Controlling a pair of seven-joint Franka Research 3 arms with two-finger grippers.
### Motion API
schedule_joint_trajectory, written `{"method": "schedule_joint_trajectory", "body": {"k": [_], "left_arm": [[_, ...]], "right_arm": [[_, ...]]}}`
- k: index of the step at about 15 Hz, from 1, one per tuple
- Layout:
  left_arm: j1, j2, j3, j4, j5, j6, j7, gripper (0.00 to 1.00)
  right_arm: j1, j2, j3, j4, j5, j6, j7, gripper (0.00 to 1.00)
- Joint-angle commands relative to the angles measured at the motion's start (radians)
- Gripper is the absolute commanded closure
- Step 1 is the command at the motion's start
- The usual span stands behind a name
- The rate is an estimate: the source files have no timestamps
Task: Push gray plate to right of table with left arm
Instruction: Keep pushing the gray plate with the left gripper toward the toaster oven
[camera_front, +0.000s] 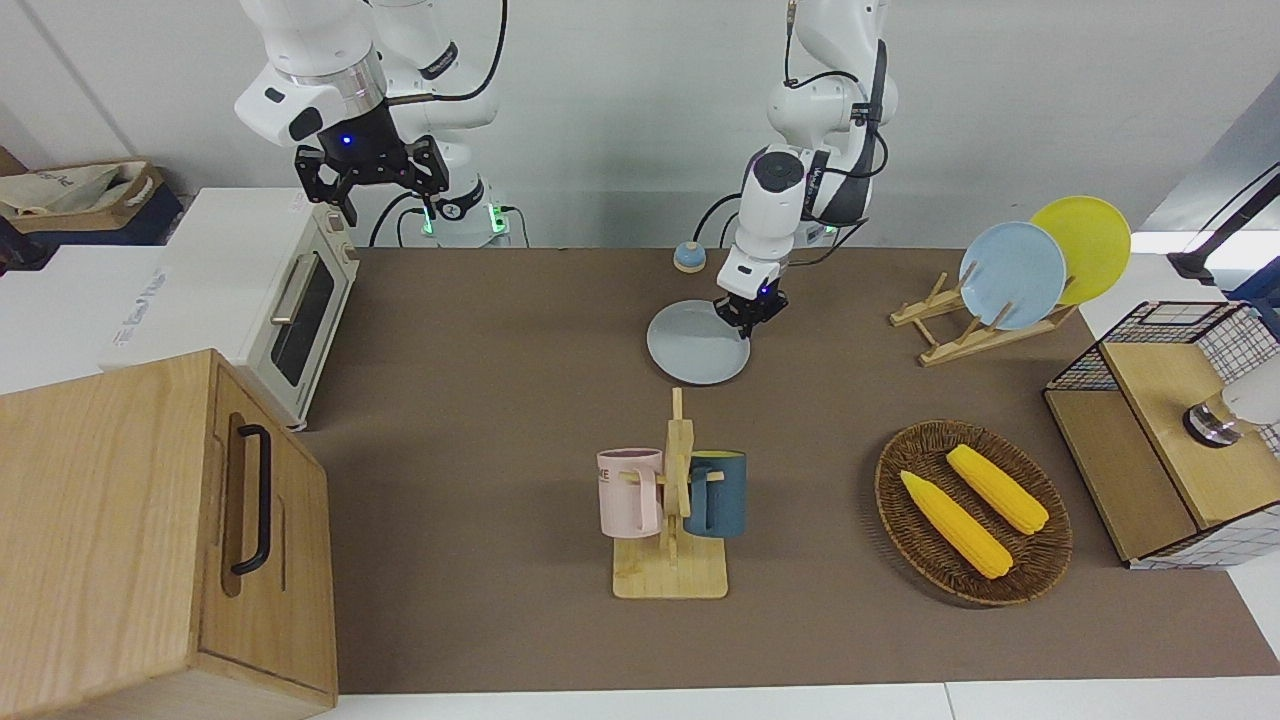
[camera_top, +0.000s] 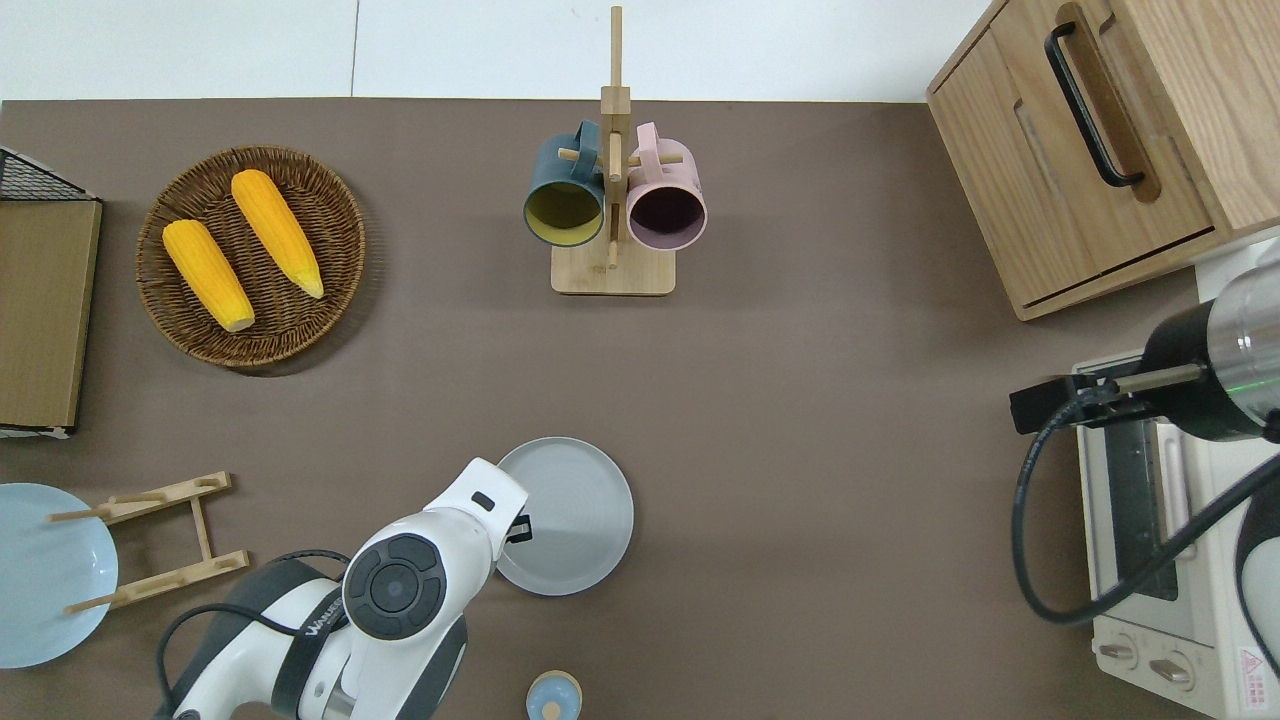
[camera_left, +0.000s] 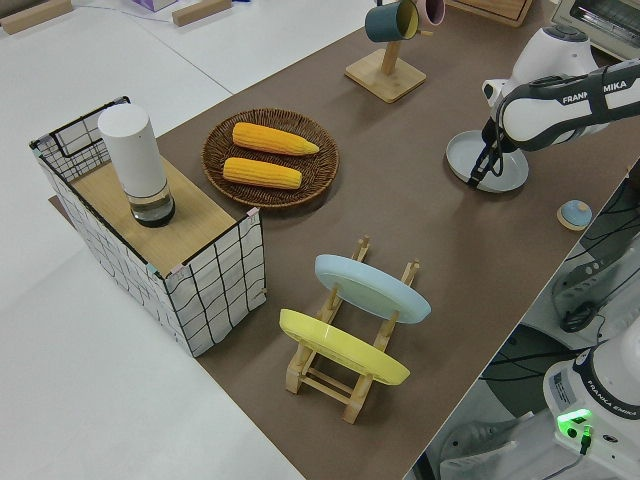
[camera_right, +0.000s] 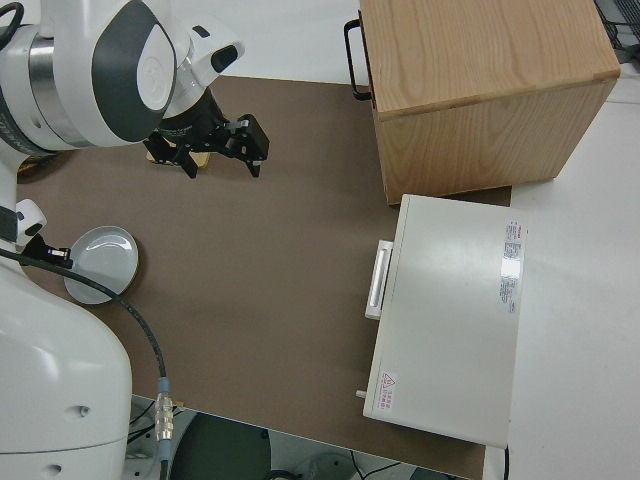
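Note:
The gray plate (camera_top: 575, 510) lies flat on the brown table (camera_top: 820, 400), between the robots and the mug rack; it also shows in the front view (camera_front: 695, 345) and the left side view (camera_left: 500, 165). My left gripper (camera_top: 519, 528) is low at the plate's rim on the side toward the left arm's end of the table, pointing down and touching that edge (camera_front: 748, 314). My right gripper (camera_front: 385, 205) is parked with its fingers open and empty.
A wooden mug rack (camera_top: 612, 270) with two mugs stands farther from the robots. There are also a wicker basket of corn (camera_top: 250, 255), a plate rack (camera_top: 192, 493) holding a light-blue plate (camera_top: 40, 575) and a yellow plate (camera_front: 1085, 245), a small blue bell (camera_top: 553, 697), a toaster oven (camera_top: 1150, 540) and a wooden cabinet (camera_top: 1100, 150).

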Motion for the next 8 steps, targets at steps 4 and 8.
{"method": "schedule_joint_trajectory", "body": {"k": [4,8], "left_arm": [[-0.067,0.087,-0.037,0.058,0.001,0.011,-0.143,1.00],[-0.118,0.130,-0.037,0.112,0.002,-0.012,-0.224,1.00]], "right_arm": [[-0.020,-0.006,0.015,0.004,0.010,-0.012,0.001,0.017],[-0.020,-0.006,0.015,0.004,0.010,-0.012,0.000,0.017]]}}
